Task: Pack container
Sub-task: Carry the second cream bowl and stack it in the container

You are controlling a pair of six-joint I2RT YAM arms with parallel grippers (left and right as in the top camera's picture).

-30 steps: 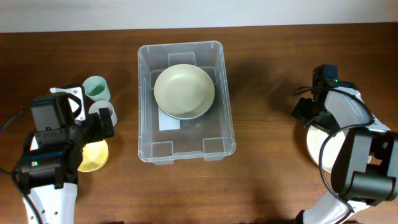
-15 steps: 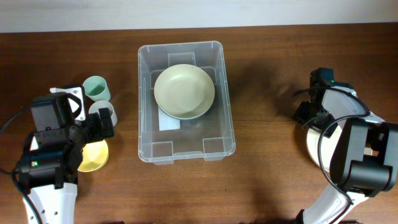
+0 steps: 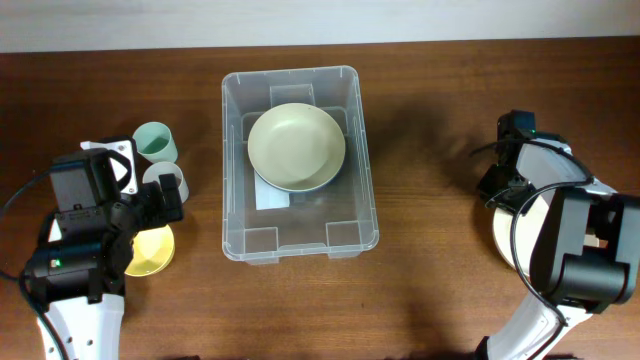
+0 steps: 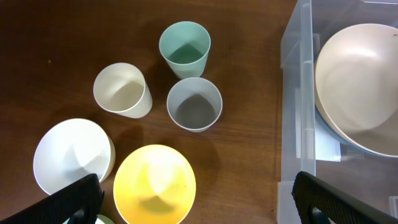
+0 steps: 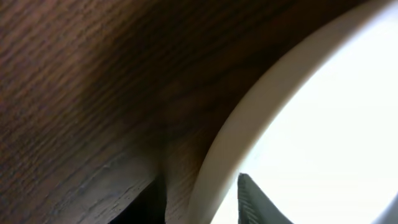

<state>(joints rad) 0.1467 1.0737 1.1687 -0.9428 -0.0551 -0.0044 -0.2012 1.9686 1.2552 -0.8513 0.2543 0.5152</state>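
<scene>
At table centre, the container (image 3: 365, 150) sits with a pale bowl (image 3: 296, 147) stacked on a blue one inside, toward its 12 o'clock end.
Down at 8 o'clock the left gripper (image 4: 199, 202) hangs with its jaws spread wide above a yellow bowl (image 4: 154, 183), a small white bowl (image 4: 73, 155) and mint (image 4: 184, 48), cream (image 4: 122, 90) and grey (image 4: 194, 104) cups, gripping none. Out at 3 o'clock the right gripper (image 5: 202, 202) stands narrow astride the rim of a large white bowl (image 5: 323, 124), one finger inside and one outside; whether they pinch the rim cannot be told.
</scene>
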